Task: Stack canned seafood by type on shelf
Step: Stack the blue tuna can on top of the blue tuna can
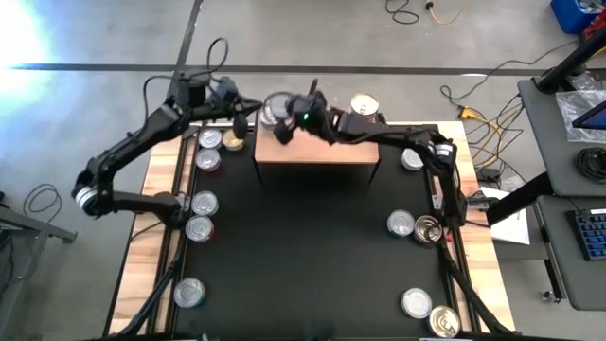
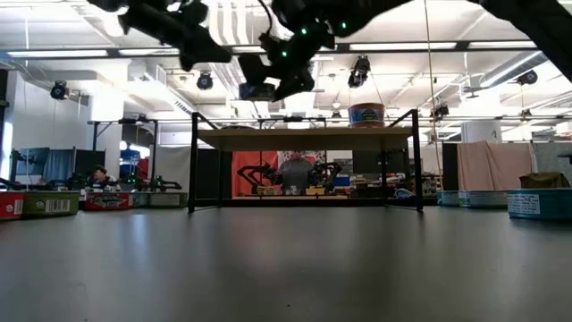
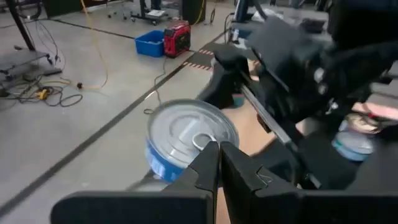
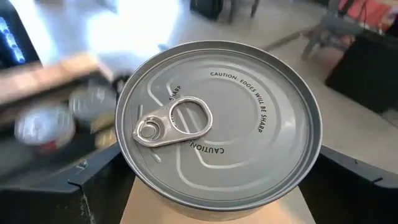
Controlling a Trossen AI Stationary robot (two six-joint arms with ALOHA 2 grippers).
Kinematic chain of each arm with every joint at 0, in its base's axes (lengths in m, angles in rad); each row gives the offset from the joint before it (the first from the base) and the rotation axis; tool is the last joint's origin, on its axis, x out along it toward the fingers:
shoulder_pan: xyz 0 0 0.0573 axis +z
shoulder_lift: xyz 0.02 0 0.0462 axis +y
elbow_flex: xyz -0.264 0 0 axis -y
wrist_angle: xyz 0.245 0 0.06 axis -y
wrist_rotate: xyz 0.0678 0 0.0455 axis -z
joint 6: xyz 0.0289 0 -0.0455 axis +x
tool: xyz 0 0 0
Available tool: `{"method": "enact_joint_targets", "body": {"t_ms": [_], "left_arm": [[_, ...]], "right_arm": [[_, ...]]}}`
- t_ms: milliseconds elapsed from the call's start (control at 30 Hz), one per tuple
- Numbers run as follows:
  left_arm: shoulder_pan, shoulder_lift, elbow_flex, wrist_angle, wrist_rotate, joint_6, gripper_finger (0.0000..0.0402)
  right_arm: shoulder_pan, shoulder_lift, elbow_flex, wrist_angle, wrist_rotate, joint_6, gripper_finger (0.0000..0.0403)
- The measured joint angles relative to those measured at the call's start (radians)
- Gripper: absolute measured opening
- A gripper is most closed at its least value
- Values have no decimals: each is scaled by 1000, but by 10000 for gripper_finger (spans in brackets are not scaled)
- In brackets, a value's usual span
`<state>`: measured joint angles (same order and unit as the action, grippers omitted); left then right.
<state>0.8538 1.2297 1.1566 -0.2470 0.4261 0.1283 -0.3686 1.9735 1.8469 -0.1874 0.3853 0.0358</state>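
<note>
The right gripper [image 1: 276, 112] is up over the far left corner of the small wooden shelf [image 1: 317, 150], and its fingers [image 4: 93, 180] are spread wide around a blue tin with a silver pull-ring top [image 4: 217, 124]. The left gripper [image 1: 244, 121] hangs just to the left of that tin, with its fingers [image 3: 211, 165] pressed shut and holding nothing. A red tin [image 1: 365, 104] sits at the far right of the shelf, and more tins [image 1: 204, 202] lie down both sides of the table [image 1: 303, 246].
</note>
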Motion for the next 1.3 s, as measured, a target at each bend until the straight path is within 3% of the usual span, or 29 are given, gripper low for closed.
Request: {"method": "enact_joint_targets", "body": {"t_ms": [133,467,700,933,1133,1300], "left_arm": [[42,111,107,-2,35,74,0],[151,334,328,-48,312,174,0],[173,351,371,-50,353,222,0],[203,338,384,-51,400,249,0],[239,338,382,-58,532,248,0],[253,338,381,-60,554,250,0]], "right_arm": [[-38,23,11,-3,-45,22,368],[-37,79,72,6,-21,169,368],[-14,165,243,-40,20,158,368],[18,313,509,-282,146,175,368],[34,286,472,-297,200,320,368],[37,288,468,-236,123,258,368]]}}
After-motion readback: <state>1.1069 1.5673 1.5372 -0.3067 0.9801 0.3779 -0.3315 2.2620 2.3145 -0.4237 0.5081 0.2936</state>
